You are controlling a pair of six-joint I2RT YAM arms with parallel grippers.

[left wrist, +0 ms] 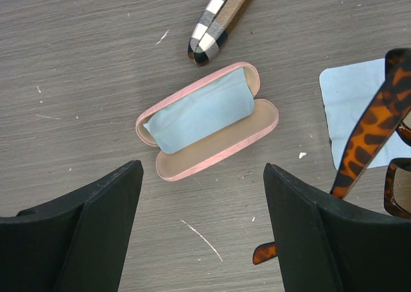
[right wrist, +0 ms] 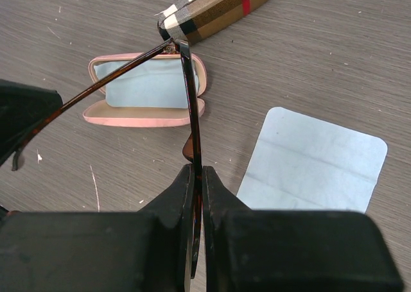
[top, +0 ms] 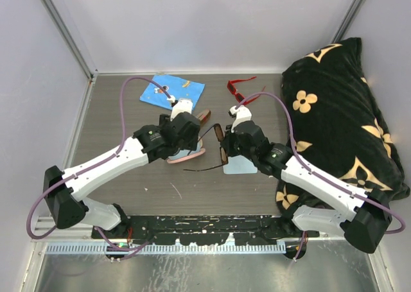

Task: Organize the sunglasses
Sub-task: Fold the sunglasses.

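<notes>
So here's what we're worrying about. The right jaws are clamping together on just a thin part of the dark brown tortoiseshell plastic sunglasses (left wrist: pixel 369 135). That pair is hanging in the air at the right edge of the left wrist view, above the grey wood-grain desk (left wrist: pixel 77 80). A pinch that narrow is asking for the frame to swivel or slip out. At least one temple is also sticking out unfolded, so we're guessing it snags on the rim of the open pink oval glasses case (left wrist: pixel 218 149) if it goes in like that. A pale blue cloth (left wrist: pixel 196 115) is lying in the case's upper half and could be getting in the way too. The left jaws are standing wide apart, gripping nothing, hovering over the case from the bottom of that view. If a handover is coming, they could end up squeezing a lens.

Looks-wise, we're seeing a brown frame mottled with orange, dark lenses and long temples. The other pair, bright red angular plastic sunglasses (top: pixel 239 86), is lying at the top centre of the overhead view, right beside the right arm's wrist. The slim plaid brown-and-black glasses case (left wrist: pixel 218 16) is lying just above the pink one.
</notes>
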